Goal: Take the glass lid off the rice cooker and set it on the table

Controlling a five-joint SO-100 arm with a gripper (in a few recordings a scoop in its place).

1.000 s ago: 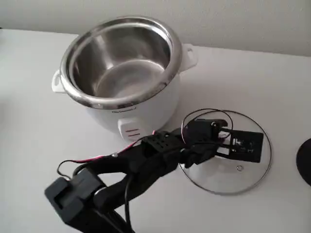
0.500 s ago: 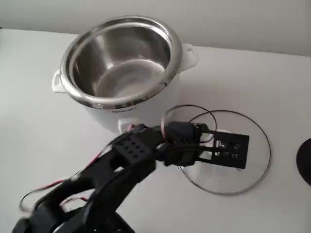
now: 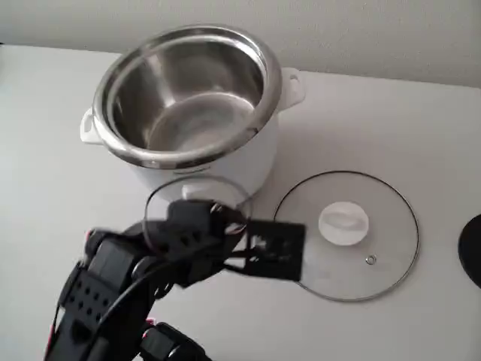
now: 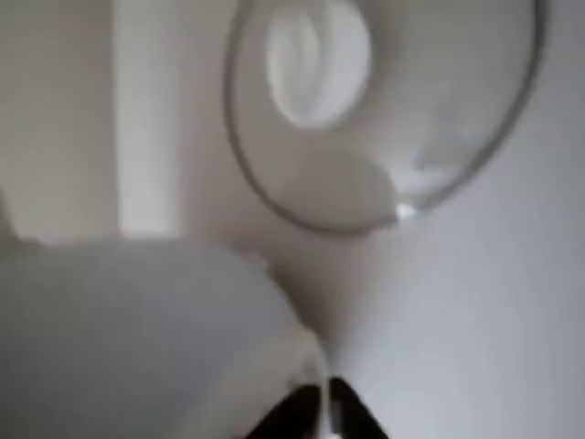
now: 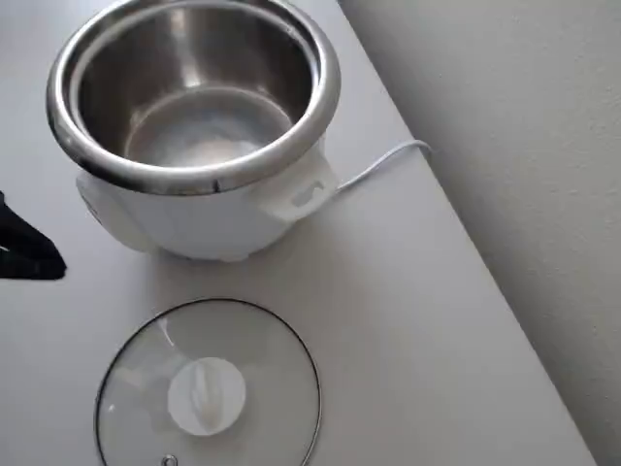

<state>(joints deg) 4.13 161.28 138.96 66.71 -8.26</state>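
Observation:
The rice cooker (image 3: 197,113) stands uncovered, its steel inner pot bare, also in the overhead view (image 5: 194,126). The glass lid (image 3: 376,226) lies flat on the white table (image 3: 391,113) to the cooker's right, knob up. From above the lid (image 5: 209,388) sits in front of the cooker. My gripper (image 3: 289,248) hovers left of the lid, in front of the cooker, apart from both. In the blurred wrist view the lid (image 4: 320,64) is ahead and the gripper (image 4: 324,421) tips meet with nothing between them.
A white power cord (image 5: 378,165) runs off the table's right edge behind the cooker. A black round object (image 3: 472,250) sits at the right edge of the fixed view. The table edge (image 5: 466,243) runs close beside cooker and lid.
The gripper has drawn back leftward from over the lid's knob to in front of the cooker. The lid stays flat on the table, its knob now uncovered.

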